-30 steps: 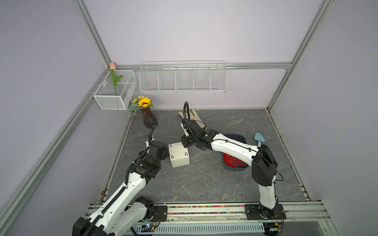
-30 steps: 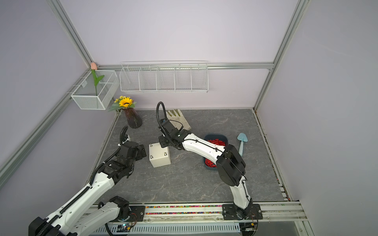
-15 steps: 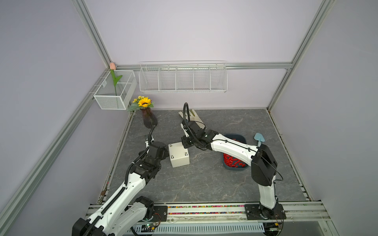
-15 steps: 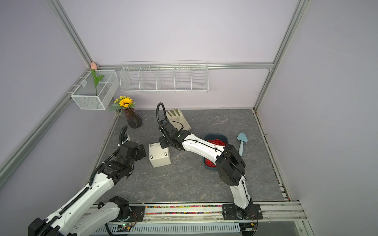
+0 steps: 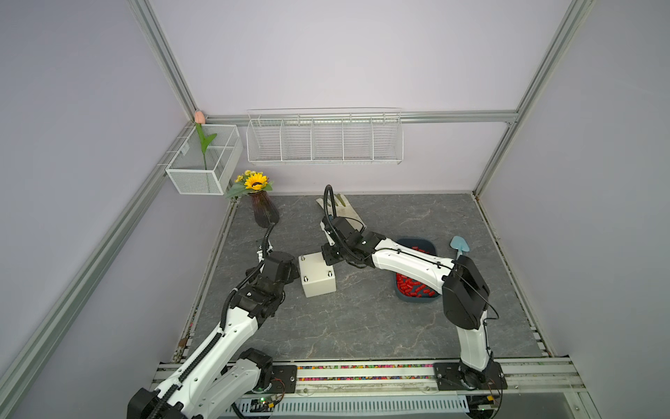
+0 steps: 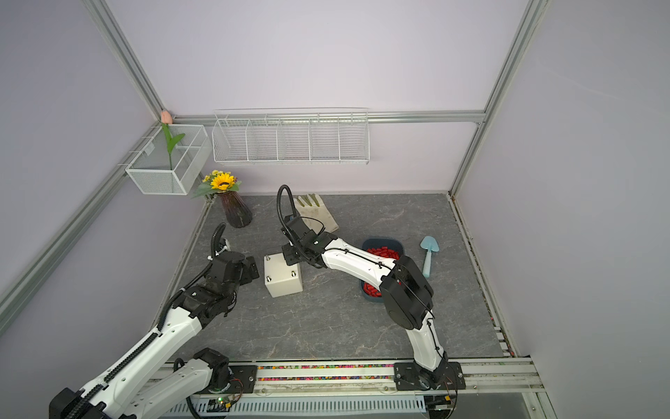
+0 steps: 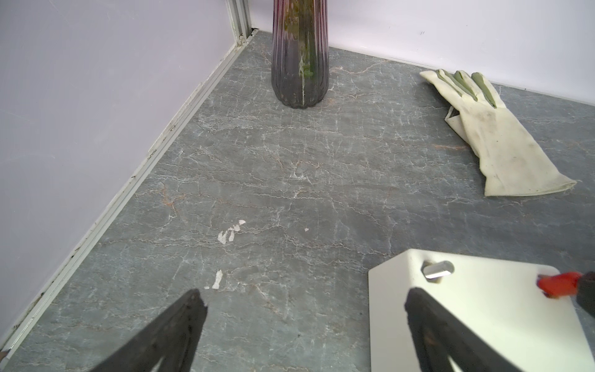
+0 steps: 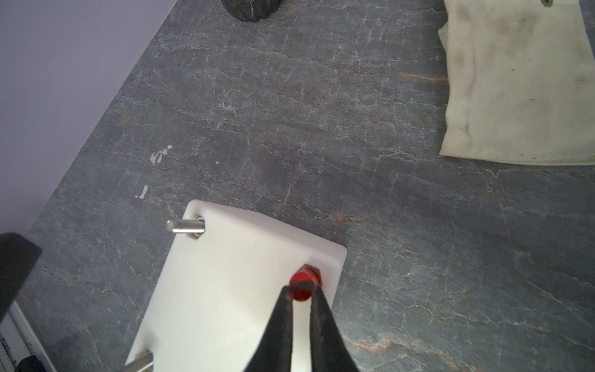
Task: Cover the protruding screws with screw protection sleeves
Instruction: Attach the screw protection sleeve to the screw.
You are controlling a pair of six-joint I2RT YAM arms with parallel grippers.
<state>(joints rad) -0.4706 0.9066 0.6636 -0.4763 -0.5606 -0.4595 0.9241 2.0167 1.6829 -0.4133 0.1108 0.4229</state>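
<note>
Sleeve (image 8: 306, 279) upright in right tool (image 8: 302, 292)

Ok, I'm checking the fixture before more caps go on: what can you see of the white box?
The white box is a cream, plastic-looking cube with rounded edges, standing upright on the grey table. Bare silver screws stick up at three top corners; at the fourth, the right gripper holds a red sleeve. The open left gripper is beside it; contact unclear.

Cream-white box (image 5: 319, 281), bright red sleeves (image 5: 411, 286) in navy tray (image 5: 415, 240), grey tabletop (image 5: 362, 319) with pale veining, off-white glove (image 7: 492, 138) with green panels, dark purple ribbed vase (image 7: 299, 64), pale blue trowel (image 5: 459, 246).
</note>
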